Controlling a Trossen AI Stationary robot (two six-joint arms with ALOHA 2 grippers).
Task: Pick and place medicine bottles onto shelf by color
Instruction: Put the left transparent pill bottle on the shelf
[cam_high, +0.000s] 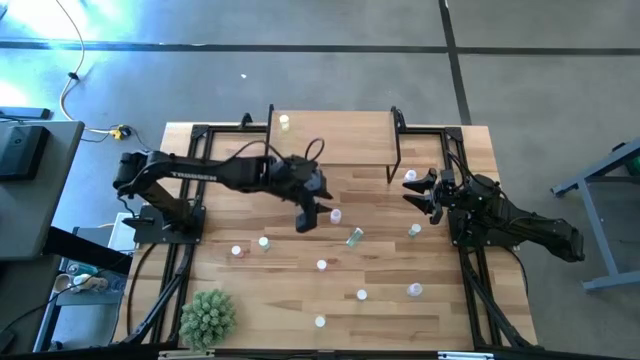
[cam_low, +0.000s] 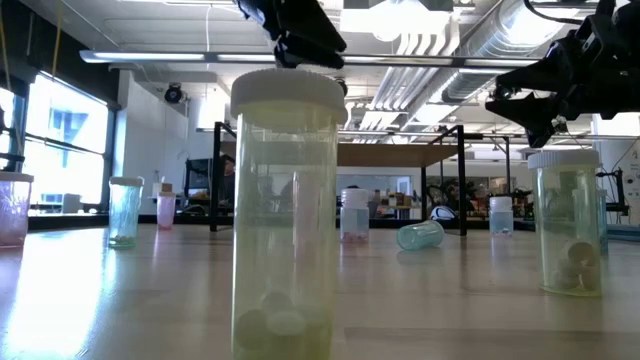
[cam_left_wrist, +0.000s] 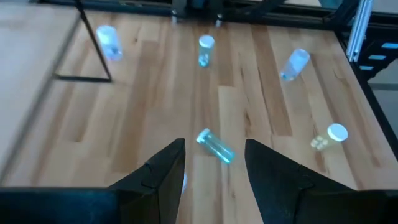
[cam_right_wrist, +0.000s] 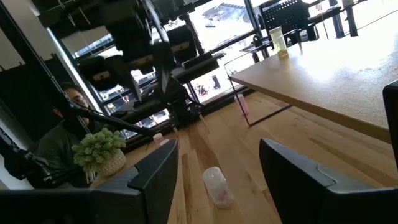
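Small capped medicine bottles stand scattered on the wood table. One yellow bottle (cam_high: 284, 122) stands on the shelf (cam_high: 335, 145) at the far middle. A green bottle (cam_left_wrist: 216, 146) lies on its side on the table, just ahead of my left gripper (cam_left_wrist: 214, 180). That gripper (cam_high: 308, 222) hovers over the table's middle, slanting down, open, with nothing between its fingers. My right gripper (cam_high: 412, 192) waits open above the right side, near the shelf's right legs. A pink bottle (cam_right_wrist: 217, 185) stands on the table ahead of it.
A spiky green potted plant (cam_high: 208, 316) stands at the near left corner. Upright bottles (cam_high: 322, 265) (cam_high: 361, 295) (cam_high: 414, 290) dot the near half. Two yellow bottles (cam_low: 285, 215) (cam_low: 568, 220) stand close to the low camera. The shelf's black legs (cam_high: 395, 165) rise behind the middle.
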